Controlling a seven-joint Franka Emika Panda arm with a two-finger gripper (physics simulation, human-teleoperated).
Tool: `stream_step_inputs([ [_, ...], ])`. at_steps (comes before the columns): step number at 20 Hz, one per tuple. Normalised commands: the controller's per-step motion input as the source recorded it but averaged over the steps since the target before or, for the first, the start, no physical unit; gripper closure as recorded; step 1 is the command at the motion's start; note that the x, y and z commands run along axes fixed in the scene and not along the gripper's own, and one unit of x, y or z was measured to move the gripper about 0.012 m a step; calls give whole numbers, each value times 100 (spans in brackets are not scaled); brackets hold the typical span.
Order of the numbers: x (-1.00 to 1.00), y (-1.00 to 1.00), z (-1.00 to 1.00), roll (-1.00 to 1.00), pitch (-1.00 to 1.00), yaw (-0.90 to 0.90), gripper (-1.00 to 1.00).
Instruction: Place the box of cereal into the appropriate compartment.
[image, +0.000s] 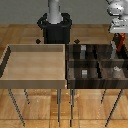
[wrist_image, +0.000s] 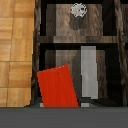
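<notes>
The cereal box (wrist_image: 58, 86) hangs grasped in the fingers (image: 120, 44) over the bin (image: 70, 70), at about one to two o'clock of its centre, above the compartment (wrist_image: 100, 75). It looks light, stiff and slick; a grasp across the thin faces suits it.

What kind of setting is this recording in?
Probably a simulated sorting workstation: a pale wooden tray and a dark four-section bin on thin metal legs, a robot base behind, wood flooring.
</notes>
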Motion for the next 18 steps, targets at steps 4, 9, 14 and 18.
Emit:
stream_step_inputs([
  [4, 0, 0, -100, 0, 0, 0, 100],
  [9, 0, 0, -80, 0, 0, 0, 100],
  [14, 80, 0, -5, 0, 0, 0, 100],
  [18, 0, 0, -75, 0, 0, 0, 100],
])
